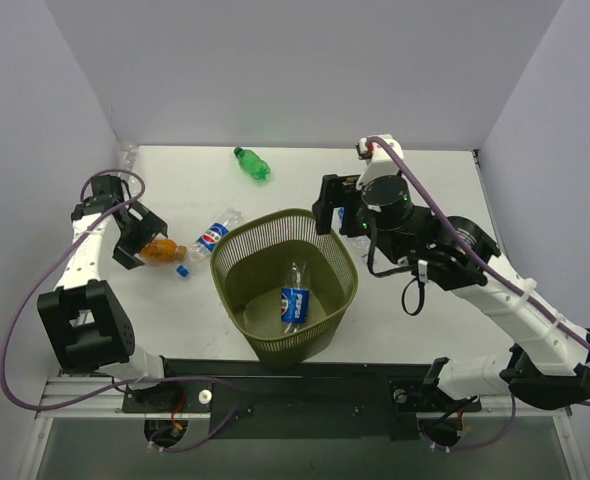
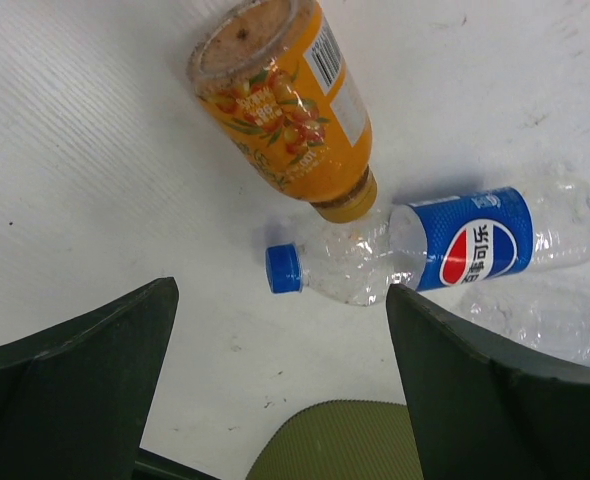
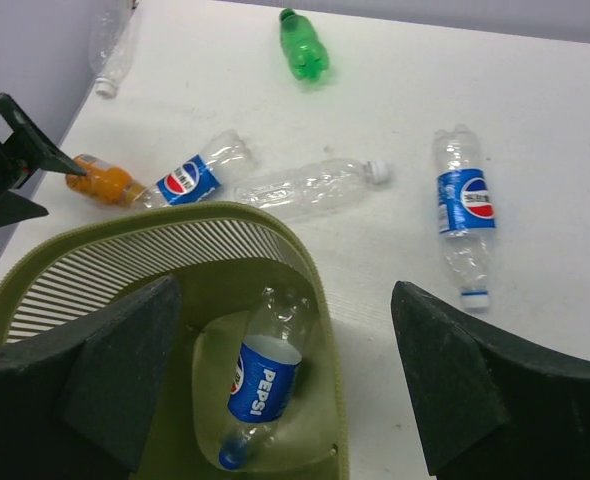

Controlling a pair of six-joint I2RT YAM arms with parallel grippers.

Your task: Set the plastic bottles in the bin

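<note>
Table [image 1: 175, 170]: your white, matte top; the left wrist view shows a few dark specks.
Back wall [image 1: 305, 70]: plain pale grey, meeting the table's far edge.
Left wall [image 1: 25, 150]: pale lilac.
Right wall [image 1: 565, 150]: same lilac.
Rail [image 1: 305, 370]: black, along your near edge.

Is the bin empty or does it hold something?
Not empty: one Pepsi bottle lies on the floor of the bin.
</note>
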